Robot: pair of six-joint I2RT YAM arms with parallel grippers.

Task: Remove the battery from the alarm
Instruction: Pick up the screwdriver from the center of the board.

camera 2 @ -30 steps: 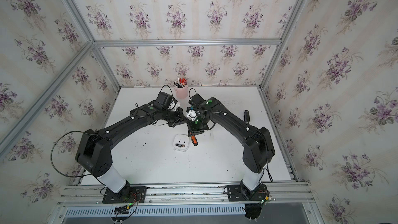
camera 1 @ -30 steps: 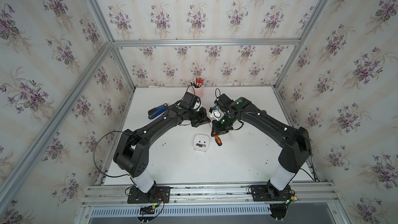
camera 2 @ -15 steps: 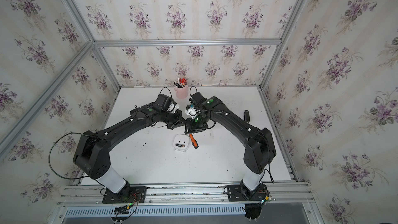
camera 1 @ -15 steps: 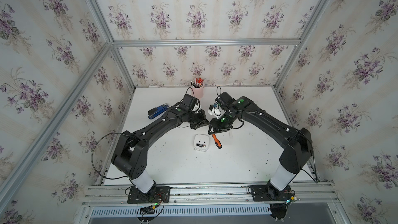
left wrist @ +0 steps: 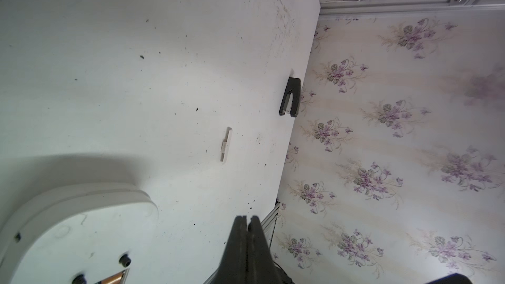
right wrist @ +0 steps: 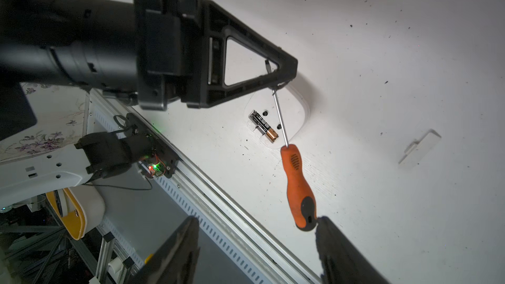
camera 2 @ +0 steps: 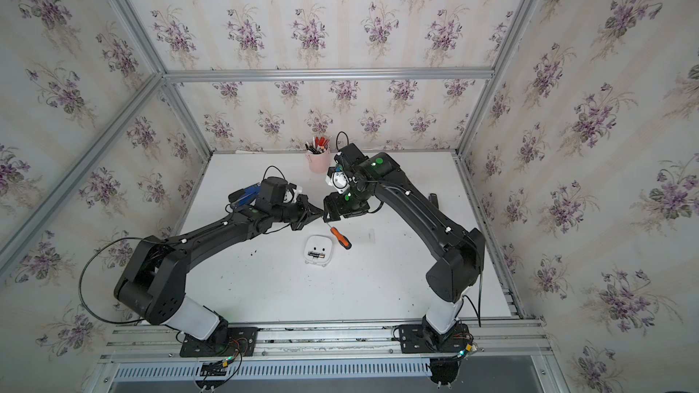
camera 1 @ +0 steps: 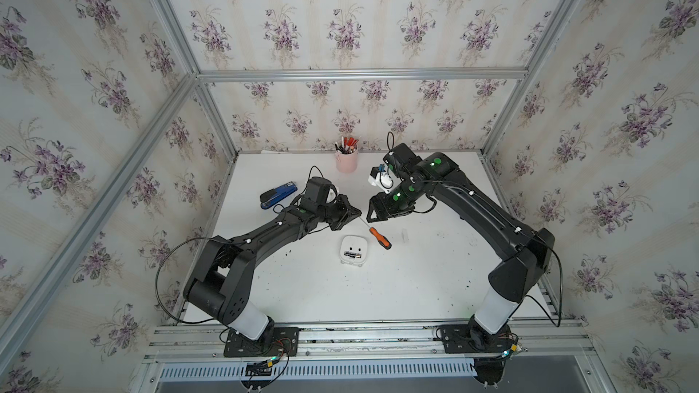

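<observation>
The white alarm (camera 1: 354,245) (camera 2: 319,243) lies back-up on the table. The black, copper-ended battery (camera 1: 353,255) (right wrist: 264,127) sits in its open slot. In the left wrist view the alarm (left wrist: 68,228) fills the near corner. My left gripper (camera 1: 357,214) (left wrist: 247,217) (right wrist: 293,71) hovers just behind the alarm, shut on the thin metal shaft of the orange-handled screwdriver (camera 1: 379,238) (right wrist: 299,184). The shaft slants above the alarm's far edge. My right gripper (camera 1: 372,217) (right wrist: 257,218) is open at the handle's end, with nothing between its fingers.
A small white cover piece (camera 1: 405,235) (right wrist: 419,147) lies to the right of the screwdriver. A pink pen cup (camera 1: 346,160) stands at the back and a blue stapler (camera 1: 278,194) at back left. A black object (camera 2: 433,198) lies by the right edge.
My right gripper has opened, let go of the screwdriver's handle and drawn back a little. The screwdriver has stayed in the left gripper, which has moved and tilted a little.
</observation>
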